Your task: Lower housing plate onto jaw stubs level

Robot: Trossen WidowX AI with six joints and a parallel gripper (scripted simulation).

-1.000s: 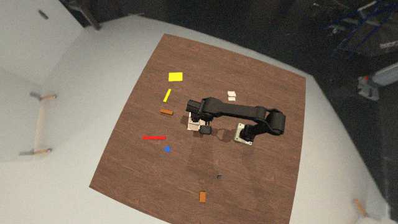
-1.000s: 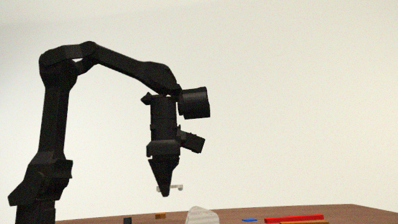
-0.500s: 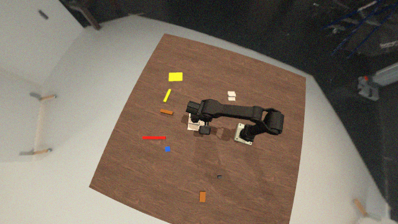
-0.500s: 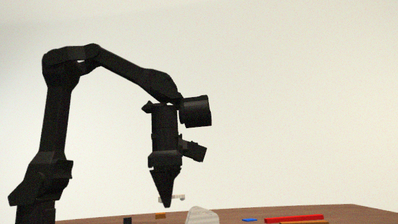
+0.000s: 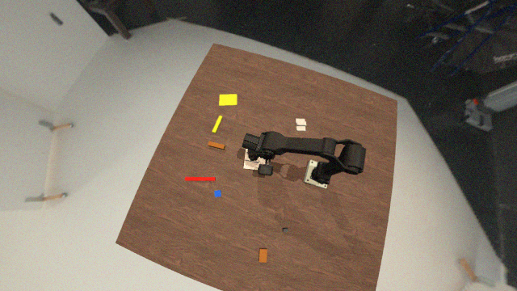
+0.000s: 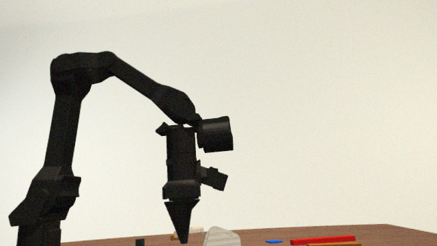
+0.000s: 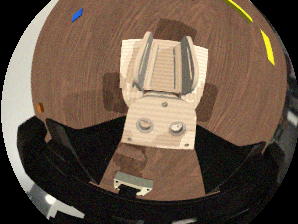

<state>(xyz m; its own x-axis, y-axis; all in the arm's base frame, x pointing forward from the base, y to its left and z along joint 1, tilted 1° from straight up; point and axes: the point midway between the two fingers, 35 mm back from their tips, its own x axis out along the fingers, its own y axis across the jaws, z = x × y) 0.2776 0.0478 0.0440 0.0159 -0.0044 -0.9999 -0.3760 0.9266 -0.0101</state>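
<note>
My gripper (image 7: 160, 123) (image 6: 184, 241) points straight down and is shut on the pale housing plate (image 7: 161, 137), one finger at each side edge. The plate has two round holes with something light showing inside each. It overlaps the near part of the cream base (image 7: 127, 49) (image 5: 252, 165) in the wrist view. Two upright jaws, the left jaw (image 7: 145, 62) and the right jaw (image 7: 188, 65), stand side by side beyond the plate. A jaw tip (image 6: 222, 236) shows right of the fingers in the exterior view. The stubs and any gap under the plate are hidden.
A red bar (image 5: 199, 179) and blue square (image 5: 217, 193) lie beyond the base. An orange bar (image 5: 216, 145), yellow stick (image 5: 217, 124) and yellow block (image 5: 228, 99) lie farther along. Two white pieces (image 5: 300, 121) lie beside the arm, whose mount (image 5: 310, 174) is behind the gripper.
</note>
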